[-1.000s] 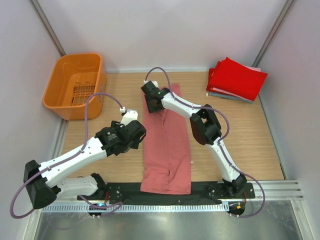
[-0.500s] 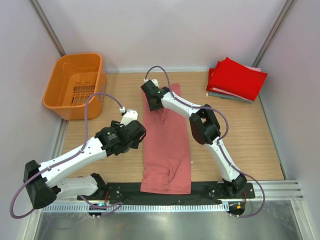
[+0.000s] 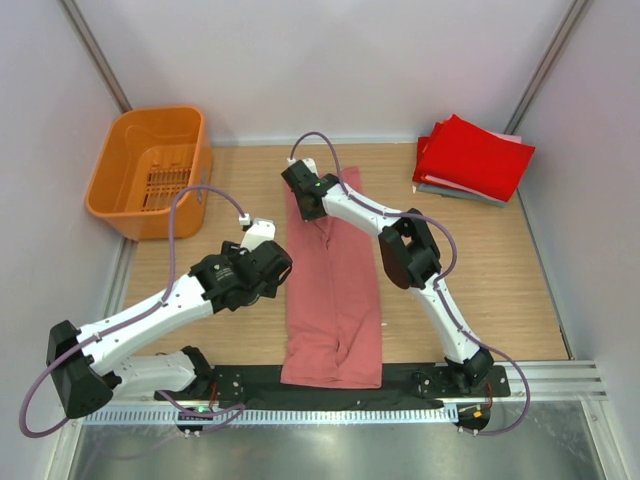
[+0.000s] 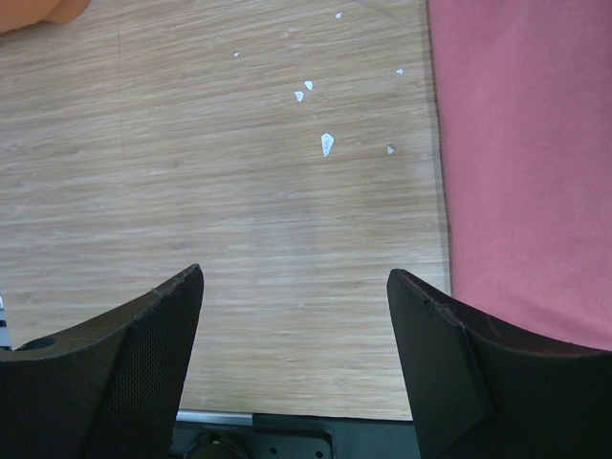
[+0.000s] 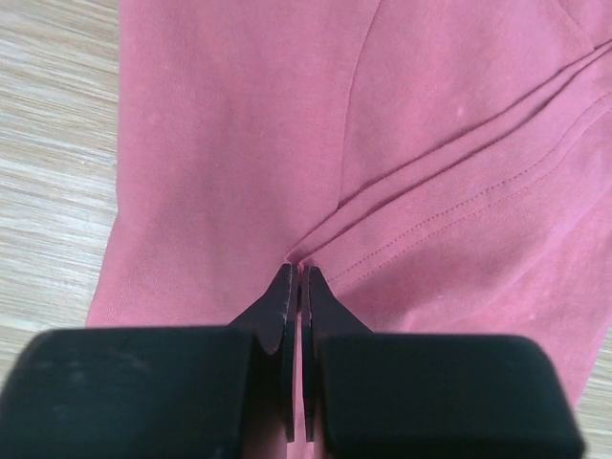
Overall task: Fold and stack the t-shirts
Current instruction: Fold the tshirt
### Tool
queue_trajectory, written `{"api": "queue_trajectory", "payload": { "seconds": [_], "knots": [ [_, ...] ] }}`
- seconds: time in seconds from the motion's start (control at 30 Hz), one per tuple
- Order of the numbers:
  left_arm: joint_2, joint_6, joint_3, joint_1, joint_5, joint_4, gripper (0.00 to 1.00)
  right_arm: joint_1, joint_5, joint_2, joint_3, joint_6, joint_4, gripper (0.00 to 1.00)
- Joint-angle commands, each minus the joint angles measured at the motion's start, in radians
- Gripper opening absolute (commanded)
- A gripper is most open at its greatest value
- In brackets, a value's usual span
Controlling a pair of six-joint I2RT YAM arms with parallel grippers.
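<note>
Found the left gripper spread wide and holding nothing, over bare wood of the table, just beside the left edge of the salmon-pink shirt. Noticed a few white flecks on the boards just beyond it. Saw the shirt folded into a long narrow strip running away from the arm bases, with its near hem over the black strip at the table's front edge. Met the right gripper at the far end of that shirt, fingers pressed together on a small ridge of pink cloth, close to a double-stitched seam and near the middle of the cloth's width. Spotted the orange basket farther back on the left, against the wall and well apart from the shirt. Made out in the far right corner a bright red shirt folded flat on top of thin grey and pale ones, with only their edges showing beneath it.
</note>
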Motion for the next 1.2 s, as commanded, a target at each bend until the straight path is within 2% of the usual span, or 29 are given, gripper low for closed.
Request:
{"api": "queue_trajectory", "payload": {
  "seconds": [0.0, 0.2, 0.37, 1.07, 1.13, 1.17],
  "knots": [
    [-0.017, -0.001, 0.017, 0.006, -0.040, 0.023, 0.79, 0.001, 0.045, -0.036, 0.027, 0.002, -0.005, 0.01],
    [-0.016, -0.001, 0.019, 0.006, -0.040, 0.022, 0.79, -0.008, 0.131, -0.221, -0.162, 0.048, 0.054, 0.01],
    [-0.014, -0.001, 0.017, 0.006, -0.040, 0.022, 0.79, -0.014, 0.154, -0.312, -0.287, 0.084, 0.087, 0.01],
    [0.018, -0.001, 0.019, 0.006, -0.038, 0.018, 0.79, -0.056, 0.200, -0.489, -0.674, 0.324, 0.164, 0.01],
    [0.021, -0.001, 0.019, 0.006, -0.037, 0.018, 0.79, -0.070, 0.193, -0.498, -0.709, 0.338, 0.163, 0.14],
    [0.023, -0.001, 0.019, 0.006, -0.038, 0.018, 0.79, -0.074, 0.185, -0.512, -0.720, 0.347, 0.164, 0.34]
  ]
}}
